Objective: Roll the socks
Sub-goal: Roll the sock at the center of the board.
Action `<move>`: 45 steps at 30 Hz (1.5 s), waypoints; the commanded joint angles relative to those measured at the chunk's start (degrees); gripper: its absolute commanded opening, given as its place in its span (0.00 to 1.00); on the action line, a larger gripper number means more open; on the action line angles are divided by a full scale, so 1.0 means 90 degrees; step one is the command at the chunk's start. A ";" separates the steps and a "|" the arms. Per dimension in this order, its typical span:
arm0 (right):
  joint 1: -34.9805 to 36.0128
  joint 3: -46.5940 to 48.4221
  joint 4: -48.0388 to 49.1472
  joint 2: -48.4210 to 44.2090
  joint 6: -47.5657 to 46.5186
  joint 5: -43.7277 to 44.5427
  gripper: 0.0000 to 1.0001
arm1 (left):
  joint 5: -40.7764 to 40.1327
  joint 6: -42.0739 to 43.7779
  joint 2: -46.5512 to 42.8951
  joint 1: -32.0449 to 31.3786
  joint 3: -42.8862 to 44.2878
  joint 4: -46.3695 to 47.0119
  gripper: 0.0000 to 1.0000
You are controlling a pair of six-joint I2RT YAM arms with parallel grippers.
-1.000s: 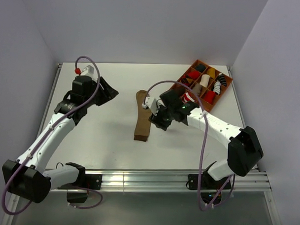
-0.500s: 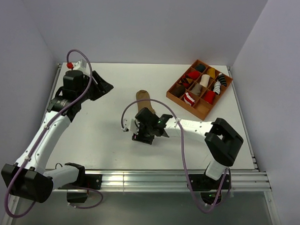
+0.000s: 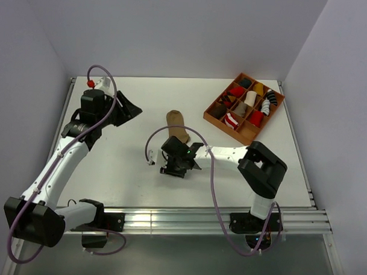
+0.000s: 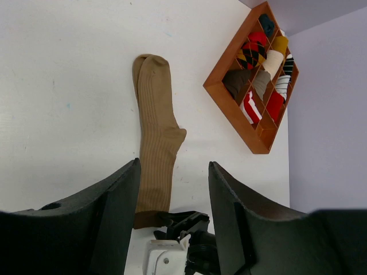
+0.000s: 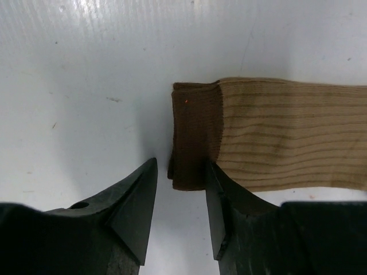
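Observation:
A plain tan-brown sock [image 3: 177, 122] lies flat and lengthways in the middle of the table, its dark brown cuff [image 5: 195, 134] at the near end. My right gripper [image 3: 171, 168] is open and low over the cuff. In the right wrist view [image 5: 180, 166], one finger [image 5: 221, 195] lies over the cuff's corner and the other rests on bare table beside it. My left gripper [image 3: 129, 106] is open, empty and raised at the far left. Its own view shows the whole sock [image 4: 157, 143]. No striped sock lies on the table.
A brown wooden tray [image 3: 228, 131] of sock rolls sits at the far right, also in the left wrist view [image 4: 230, 118]. White walls close the table on the left, back and right. A metal rail runs along the near edge.
My right arm swung from beside the tray down to the sock's near end and now straddles the cuff. My left arm shifted slightly and stayed raised at the far left.

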 commanded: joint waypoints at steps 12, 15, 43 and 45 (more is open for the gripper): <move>-0.0141 0.0727 -0.0840 0.0498 0.0082 -0.0727 0.21 | 0.0413 -0.0055 0.0145 0.0035 -0.0253 0.0589 0.56; -0.0511 0.0912 -0.1328 0.0469 -0.0035 -0.1488 0.18 | 0.0433 -0.0153 0.0145 0.0035 -0.0409 0.0706 0.55; -0.2983 0.3980 -0.6524 0.3418 -0.1540 -0.5777 0.17 | -0.0183 -0.0593 0.0174 -0.2514 -0.4159 0.5793 0.18; -0.3061 0.4009 -0.6515 0.3496 -0.1462 -0.5719 0.17 | -0.0037 -0.0418 0.0408 -0.2680 -0.4286 0.6311 0.21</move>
